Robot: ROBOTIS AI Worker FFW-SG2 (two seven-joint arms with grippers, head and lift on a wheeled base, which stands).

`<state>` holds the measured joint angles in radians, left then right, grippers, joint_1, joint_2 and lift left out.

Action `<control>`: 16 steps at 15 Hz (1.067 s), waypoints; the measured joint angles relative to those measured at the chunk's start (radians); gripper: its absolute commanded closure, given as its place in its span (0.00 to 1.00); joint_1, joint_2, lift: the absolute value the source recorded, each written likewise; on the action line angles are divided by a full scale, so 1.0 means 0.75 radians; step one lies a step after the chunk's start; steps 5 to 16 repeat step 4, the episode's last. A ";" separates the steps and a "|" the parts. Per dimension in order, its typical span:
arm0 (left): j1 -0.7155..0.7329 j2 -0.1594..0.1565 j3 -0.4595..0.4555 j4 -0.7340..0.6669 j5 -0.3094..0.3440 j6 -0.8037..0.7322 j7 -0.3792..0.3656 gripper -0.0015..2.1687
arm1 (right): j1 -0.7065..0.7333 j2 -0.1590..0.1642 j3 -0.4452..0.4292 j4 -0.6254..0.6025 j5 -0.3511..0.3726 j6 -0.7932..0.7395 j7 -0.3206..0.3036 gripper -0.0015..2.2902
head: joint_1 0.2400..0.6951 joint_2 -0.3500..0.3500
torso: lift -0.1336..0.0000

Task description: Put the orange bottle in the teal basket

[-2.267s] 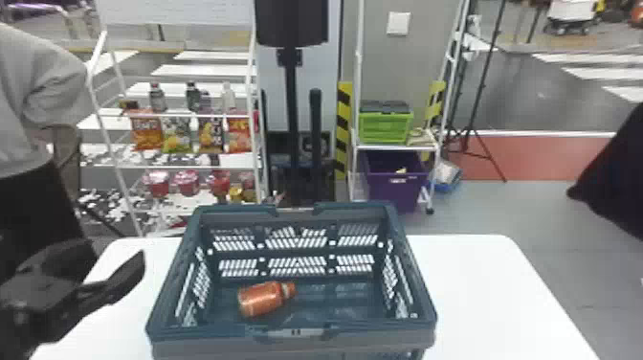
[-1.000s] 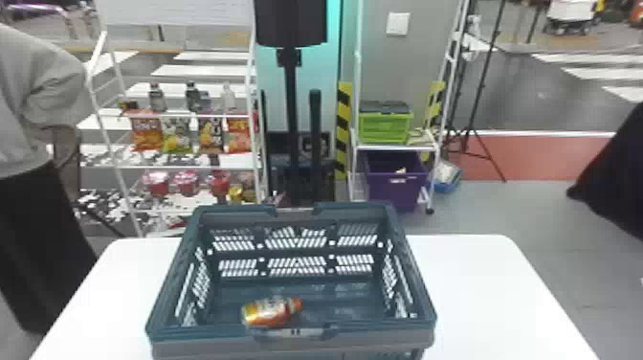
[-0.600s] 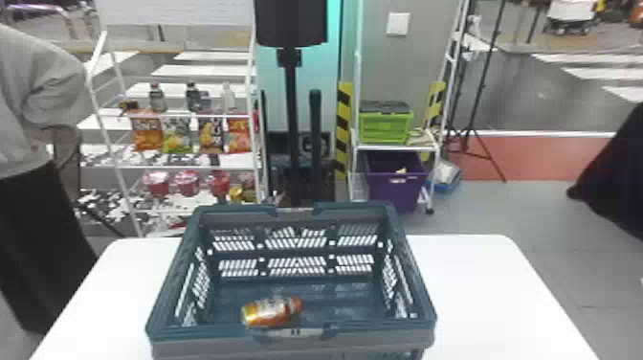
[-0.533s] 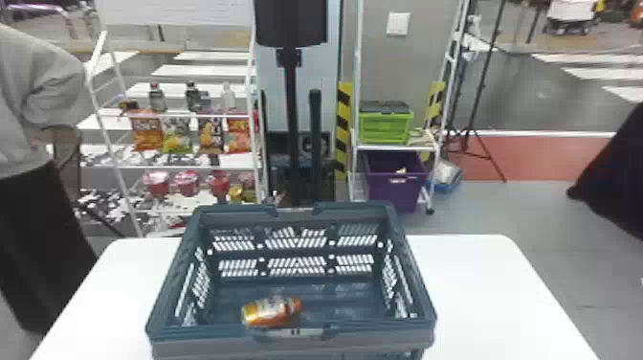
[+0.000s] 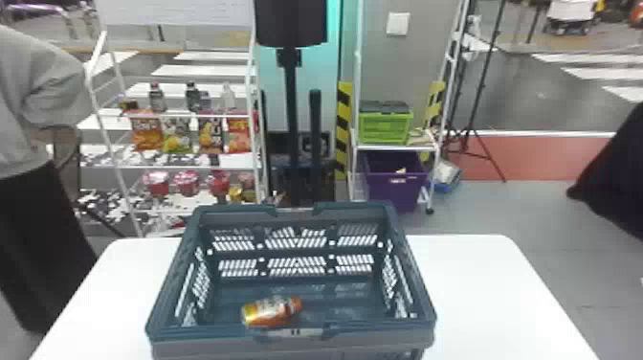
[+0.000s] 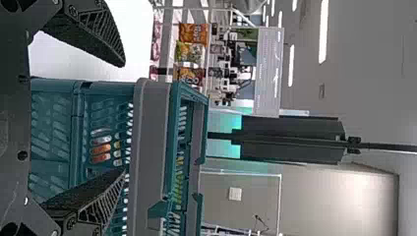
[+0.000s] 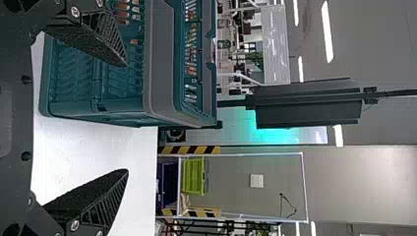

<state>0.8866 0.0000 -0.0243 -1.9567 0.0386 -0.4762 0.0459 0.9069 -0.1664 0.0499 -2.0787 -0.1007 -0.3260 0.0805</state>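
Find the orange bottle (image 5: 271, 312) on its side in the teal basket (image 5: 201, 332), near side, left of middle. Looks light, smooth, maybe squeezy; pinch around the fat middle. See left gripper (image 6: 123, 118) and right gripper (image 7: 127, 118) spread wide, holding nothing. Compared with before, spot the bottle rolled nearer, left gripper pulled back.

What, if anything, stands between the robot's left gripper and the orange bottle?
The teal basket's near slotted wall stands between the left gripper and the orange bottle, which lies on its side inside the basket. From above, through the open top, nothing visible blocks the bottle.
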 measured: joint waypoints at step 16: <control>0.003 0.000 0.000 -0.001 0.011 -0.005 0.001 0.06 | 0.009 0.002 -0.001 -0.009 0.000 -0.007 0.006 0.05 | 0.57 0.50 | 1.00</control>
